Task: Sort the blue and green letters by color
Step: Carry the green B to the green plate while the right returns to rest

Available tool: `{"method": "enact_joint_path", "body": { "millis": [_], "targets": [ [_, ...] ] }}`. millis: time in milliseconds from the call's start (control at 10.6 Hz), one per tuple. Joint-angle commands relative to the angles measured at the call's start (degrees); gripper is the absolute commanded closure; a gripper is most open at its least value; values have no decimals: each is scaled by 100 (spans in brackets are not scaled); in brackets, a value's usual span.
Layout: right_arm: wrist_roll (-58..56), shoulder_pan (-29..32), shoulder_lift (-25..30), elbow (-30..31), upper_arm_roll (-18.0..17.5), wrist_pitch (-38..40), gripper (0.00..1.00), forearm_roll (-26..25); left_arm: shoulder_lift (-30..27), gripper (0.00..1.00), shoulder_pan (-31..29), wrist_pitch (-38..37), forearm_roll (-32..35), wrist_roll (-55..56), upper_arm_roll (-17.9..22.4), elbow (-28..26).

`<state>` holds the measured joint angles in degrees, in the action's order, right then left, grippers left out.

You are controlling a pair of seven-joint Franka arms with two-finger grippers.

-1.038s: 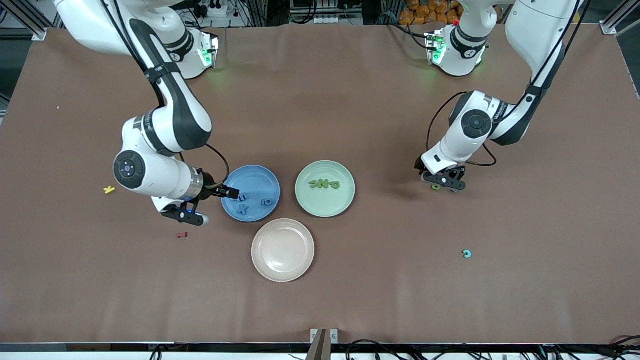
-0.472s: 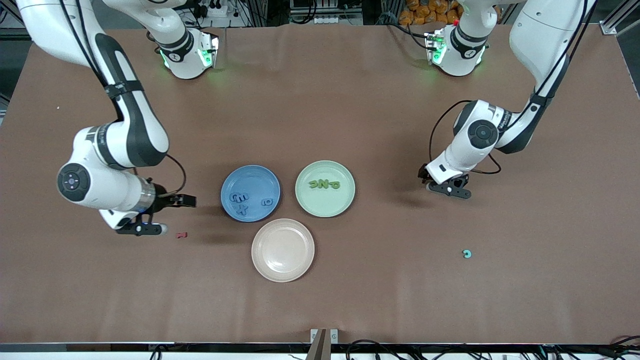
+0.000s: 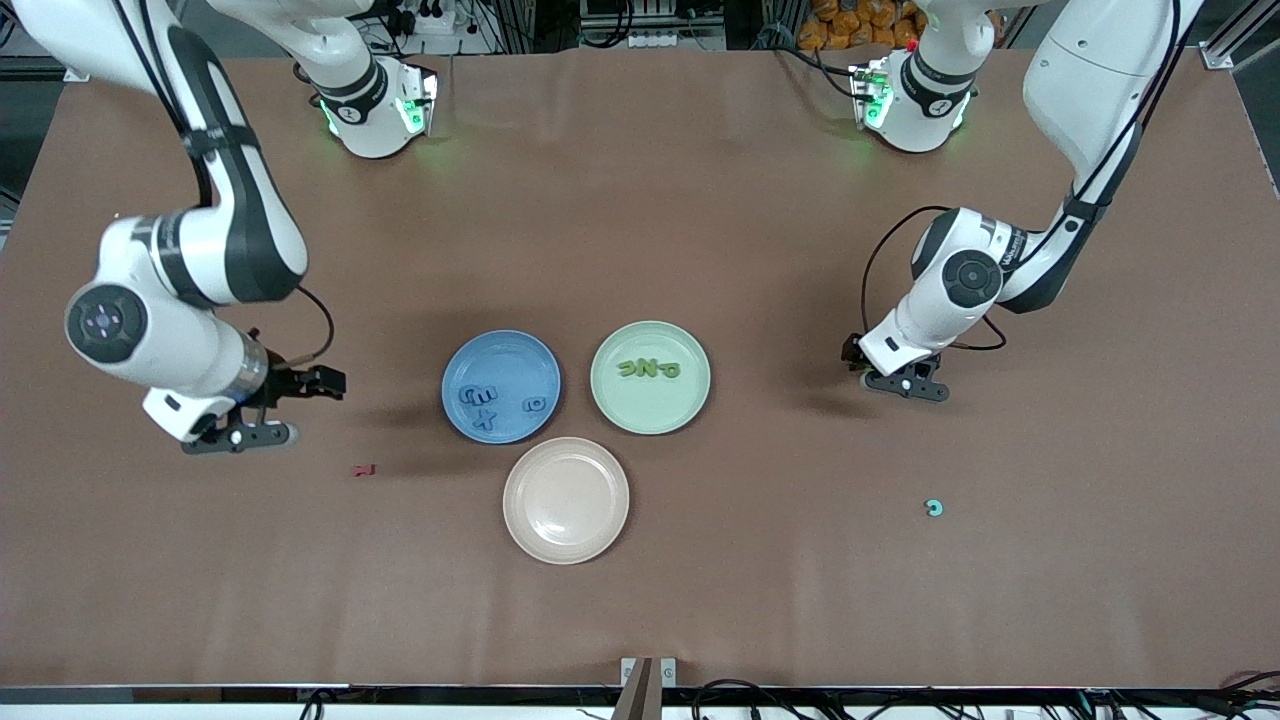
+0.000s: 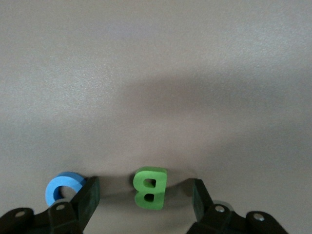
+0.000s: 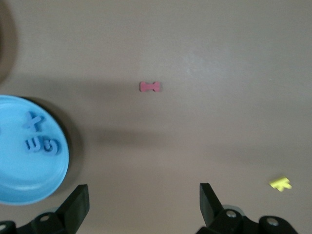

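Altogether five blue letters, three plates

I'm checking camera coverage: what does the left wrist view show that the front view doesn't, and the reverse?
Only the left wrist view shows a green B lying between the open fingers of the left gripper. Only the front view shows the blue plate, green plate, pink plate, dark red letter and the right gripper. Both show the blue C and the table.
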<state>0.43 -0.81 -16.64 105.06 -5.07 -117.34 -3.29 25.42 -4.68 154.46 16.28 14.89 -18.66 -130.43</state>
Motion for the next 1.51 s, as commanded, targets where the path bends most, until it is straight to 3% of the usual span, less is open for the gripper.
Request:
{"method": "enact_joint_path", "body": {
  "millis": [0,283,472,660,1132,1415],
  "targets": [
    [-130,99,1458,919,-90,44,0,-136,-28,17,-15,-3,112,347,-76,9],
    [-657,353,1831,579,-126,596,0,-119,-37,29,-24,-30,103,348,-85,-9],
    [-693,433,1805,70,-108,1246,0,-75,-28,60,-15,-30,103,330,-85,-9],
    [-632,415,1778,-388,-73,1477,0,-49,-28,100,11,-82,103,348,-94,9],
    [-692,416,1647,-1100,-82,2435,0,488,-90,100,29,-416,95,339,-268,324],
    [-764,257,1646,-1705,-73,3502,0,435,68,100,160,-995,-256,409,-822,1297]
  ]
}}
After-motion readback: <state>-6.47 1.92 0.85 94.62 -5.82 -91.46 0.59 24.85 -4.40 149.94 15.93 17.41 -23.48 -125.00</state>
